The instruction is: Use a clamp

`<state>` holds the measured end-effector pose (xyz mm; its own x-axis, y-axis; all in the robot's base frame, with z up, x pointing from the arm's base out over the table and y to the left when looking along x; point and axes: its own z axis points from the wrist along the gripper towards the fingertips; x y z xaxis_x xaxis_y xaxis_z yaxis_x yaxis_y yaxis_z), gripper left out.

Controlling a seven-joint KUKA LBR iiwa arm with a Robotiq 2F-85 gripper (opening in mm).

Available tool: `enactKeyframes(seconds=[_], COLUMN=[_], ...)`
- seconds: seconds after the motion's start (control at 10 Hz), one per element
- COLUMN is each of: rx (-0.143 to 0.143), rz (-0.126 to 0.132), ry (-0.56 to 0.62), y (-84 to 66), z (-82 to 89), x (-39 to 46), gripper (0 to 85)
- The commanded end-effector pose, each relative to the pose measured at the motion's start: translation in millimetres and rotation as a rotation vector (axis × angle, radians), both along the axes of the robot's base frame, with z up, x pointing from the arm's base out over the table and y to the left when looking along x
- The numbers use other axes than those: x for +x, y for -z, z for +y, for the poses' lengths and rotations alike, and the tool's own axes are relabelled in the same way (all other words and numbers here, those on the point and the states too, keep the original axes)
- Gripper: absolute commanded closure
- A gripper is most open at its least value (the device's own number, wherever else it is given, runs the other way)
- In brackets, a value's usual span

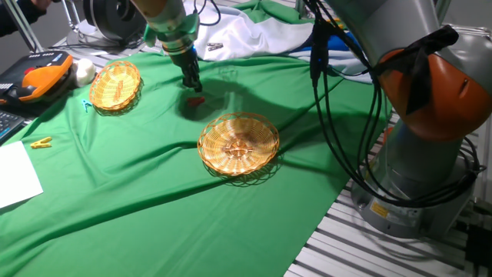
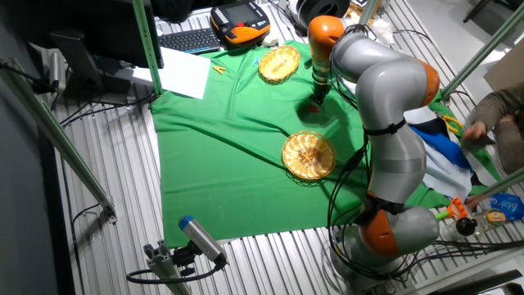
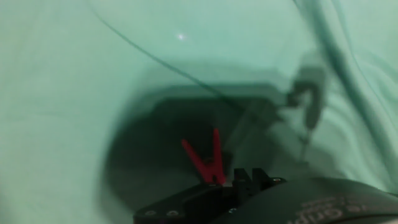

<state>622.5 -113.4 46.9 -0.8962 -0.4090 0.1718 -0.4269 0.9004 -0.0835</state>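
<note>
2 wicker baskets [image 1: 239,144] flanked the gripper [image 1: 191,84], poised just above the red clamp [image 1: 197,101] on the green surface [image 1: 154,200]; no writing was legible. Hand view: clamp [image 3: 208,162] legs splayed upward; fingers shut.

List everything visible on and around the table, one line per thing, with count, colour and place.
clamp: one, red, on the green cloth directly under the gripper, between the two baskets.
wicker baskets: two, tan; one near the far left of the cloth, one mid-cloth.
yellow clip: one, at the cloth's left edge.
cyan clip: one, beside the far-left basket.
green cloth: one, covers the table.
paper sheet: one, white, left edge of the cloth.
teach pendant: one, orange and dark, beyond the far-left corner of the cloth.
keyboard: one, black, beside the pendant.
white fabric: one heap, behind the cloth.
gripper: one, black, just above the clamp; it is shut.
</note>
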Motion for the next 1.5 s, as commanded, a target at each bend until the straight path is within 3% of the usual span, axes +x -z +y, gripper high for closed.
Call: enactKeyframes(seconds=[0.0, 0.4, 0.9, 1.0, 1.1, 1.2, 1.4], rx=[-0.008, -0.005, -0.01, -0.01, 0.002, -0.003, -0.01], rz=[-0.003, -0.011, -0.037, -0.032, -0.011, -0.004, -0.009], ry=[-0.001, -0.002, -0.006, -0.006, -0.002, 0.005, 0.012], y=[1.5, 9.5, 21.7, 18.4, 14.7, 11.3, 8.8], z=[1.3, -3.6, 5.5, 5.6, 7.0, 10.3, 13.7], x=[-1.0, -6.0, -17.2, -16.0, -15.3, -18.3, -22.0], gripper=[68.0, 68.0, 68.0, 68.0, 68.0, 68.0, 68.0])
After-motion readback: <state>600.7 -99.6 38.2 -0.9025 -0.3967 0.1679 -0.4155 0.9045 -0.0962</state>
